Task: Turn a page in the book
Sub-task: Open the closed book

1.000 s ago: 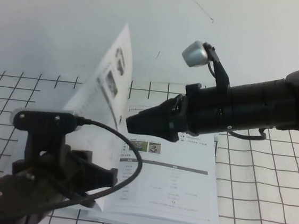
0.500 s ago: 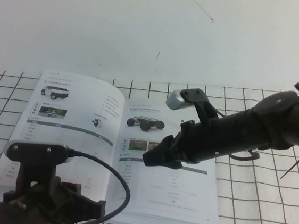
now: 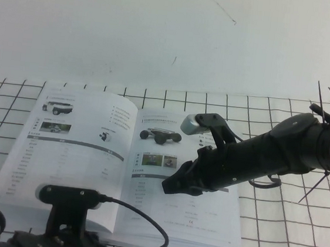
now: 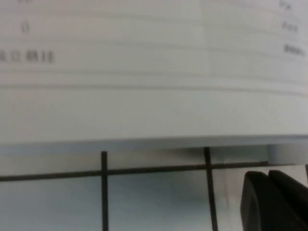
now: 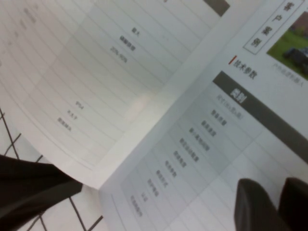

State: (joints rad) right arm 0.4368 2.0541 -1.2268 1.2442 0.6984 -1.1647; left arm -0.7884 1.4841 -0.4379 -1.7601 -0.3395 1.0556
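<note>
The book point(image 3: 193, 221) lies open and flat on the grid cloth. The page point(image 3: 74, 143) lies flat on the book's left side, showing vehicle photos and a table. My right gripper point(image 3: 170, 186) hovers over the right-hand page near the spine, partly open and empty. In the right wrist view its fingertips point(image 5: 255, 202) sit close together above the printed table of the book point(image 5: 207, 134), with the page point(image 5: 72, 72) beyond the fold. My left gripper point(image 4: 267, 178) is shut and empty, low over the cloth just in front of the book's front edge point(image 4: 144, 115).
The white cloth with black grid lines point(image 3: 295, 231) covers the table, with a plain white wall point(image 3: 163, 29) behind. The left wrist camera mount point(image 3: 68, 197) and its cable stand over the book's front left corner.
The page stood upright a second ago and now lies flat on the left. My right gripper drew back to the right and lower. My left arm sank toward the front edge.
</note>
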